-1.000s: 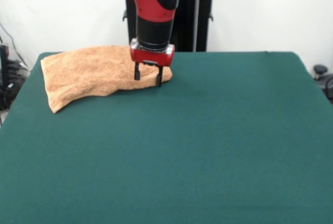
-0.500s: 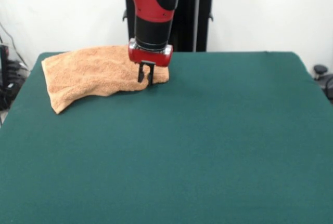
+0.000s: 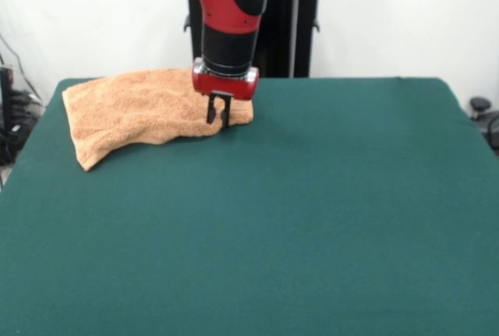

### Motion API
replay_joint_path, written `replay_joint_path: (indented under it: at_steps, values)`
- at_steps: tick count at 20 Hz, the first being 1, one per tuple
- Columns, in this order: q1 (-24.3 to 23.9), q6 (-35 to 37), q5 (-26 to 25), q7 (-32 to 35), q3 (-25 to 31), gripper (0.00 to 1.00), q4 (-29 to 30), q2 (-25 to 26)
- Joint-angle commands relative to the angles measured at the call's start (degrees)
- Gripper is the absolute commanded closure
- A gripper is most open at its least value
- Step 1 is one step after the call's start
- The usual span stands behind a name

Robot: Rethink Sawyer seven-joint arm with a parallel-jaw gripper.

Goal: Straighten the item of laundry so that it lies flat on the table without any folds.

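The item of laundry (image 3: 132, 110), a light orange-tan terry towel, lies folded and rumpled at the far left of the dark green table (image 3: 312, 211). One corner of it points toward the front left. My gripper (image 3: 217, 120) comes down from the red and black arm onto the towel's right end. Its two black fingers stand close together, pinching the cloth near that right edge. The part of the towel behind the gripper body is hidden.
A black stand (image 3: 292, 24) rises behind the table's far edge against a white wall. Cables and dark gear (image 3: 12, 110) sit off the table's left side, and a dark object (image 3: 483, 114) lies past the right edge.
One second ago the fingers stood apart over the towel's right end; they closed on the cloth half a second ago. Since then nothing has moved.
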Motion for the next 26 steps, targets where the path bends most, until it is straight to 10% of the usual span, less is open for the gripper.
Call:
replay_joint_path:
  at_steps: [1,26]
  values:
    - [-1.2,-7.0,3.3,11.0,11.6,1.00,-8.0,13.2]
    - [1.1,-3.1,8.0,10.2,13.8,1.00,-15.7,17.1]
